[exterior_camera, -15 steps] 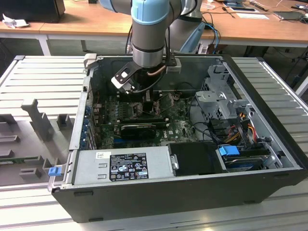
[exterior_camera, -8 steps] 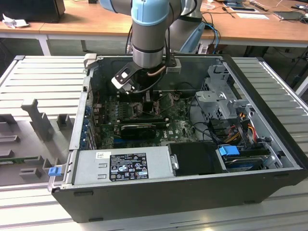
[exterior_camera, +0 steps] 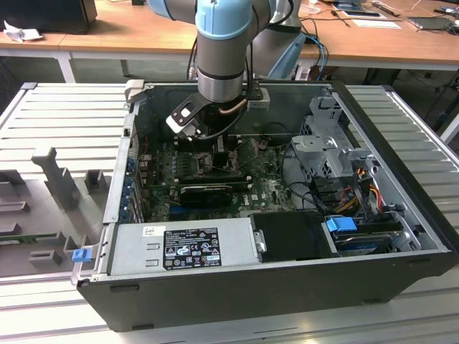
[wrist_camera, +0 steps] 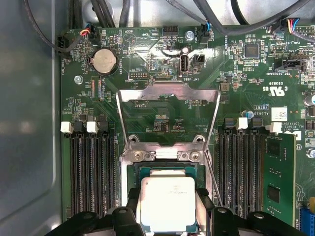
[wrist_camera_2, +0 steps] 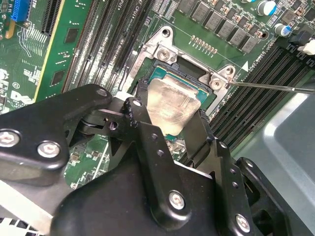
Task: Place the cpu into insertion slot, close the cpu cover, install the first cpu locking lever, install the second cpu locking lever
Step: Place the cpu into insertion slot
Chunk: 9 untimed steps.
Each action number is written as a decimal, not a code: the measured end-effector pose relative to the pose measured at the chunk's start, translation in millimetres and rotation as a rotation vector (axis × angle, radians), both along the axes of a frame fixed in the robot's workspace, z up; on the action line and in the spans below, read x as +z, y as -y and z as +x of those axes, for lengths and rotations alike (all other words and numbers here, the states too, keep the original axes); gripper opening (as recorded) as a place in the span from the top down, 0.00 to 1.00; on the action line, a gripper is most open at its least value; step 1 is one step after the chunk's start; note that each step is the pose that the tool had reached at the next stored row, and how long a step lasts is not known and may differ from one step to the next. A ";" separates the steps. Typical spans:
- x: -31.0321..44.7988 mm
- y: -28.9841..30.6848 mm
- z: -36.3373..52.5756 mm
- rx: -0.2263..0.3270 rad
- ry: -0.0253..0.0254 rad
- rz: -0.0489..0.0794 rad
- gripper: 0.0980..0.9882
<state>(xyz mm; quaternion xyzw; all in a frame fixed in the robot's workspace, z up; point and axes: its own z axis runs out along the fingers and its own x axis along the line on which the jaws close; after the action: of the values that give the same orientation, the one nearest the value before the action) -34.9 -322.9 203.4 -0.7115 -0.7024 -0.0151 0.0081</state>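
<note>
The cpu [wrist_camera: 167, 204] is a pale silver square with a green rim, and my gripper [wrist_camera: 167, 209] is shut on it, one black finger [wrist_camera: 129, 209] against each of two opposite sides. It sits level over the insertion slot [wrist_camera: 167, 169]; I cannot tell whether it rests in it. The cpu cover [wrist_camera: 167, 96], a thin metal frame, stands swung open beyond the slot's hinge. In the second wrist view the cpu [wrist_camera_2: 172, 105] lies between the fingers [wrist_camera_2: 140, 105] above the slot's metal frame [wrist_camera_2: 165, 46]. In the exterior view the gripper [exterior_camera: 215, 152] reaches down into the computer case.
A thin wire lever [wrist_camera_2: 275, 87] sticks out beside the slot. Rows of black memory slots [wrist_camera: 93, 172] flank it, with a green module [wrist_camera: 279, 172] on one side. The case [exterior_camera: 237, 287] holds a grey power supply [exterior_camera: 183, 247], a black card [exterior_camera: 208, 192] and a drive cage [exterior_camera: 326, 147].
</note>
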 end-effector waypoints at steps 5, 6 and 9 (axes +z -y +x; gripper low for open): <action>0.0 0.0 0.0 0.000 0.0000 0.000 0.43; 0.0 -0.9 0.0 0.000 0.0000 0.000 0.43; 4.5 -1.1 0.0 0.000 0.0001 -0.007 0.45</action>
<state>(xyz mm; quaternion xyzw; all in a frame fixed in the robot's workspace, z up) -34.9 -321.8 207.9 -0.7116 -0.7024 -0.0128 0.0057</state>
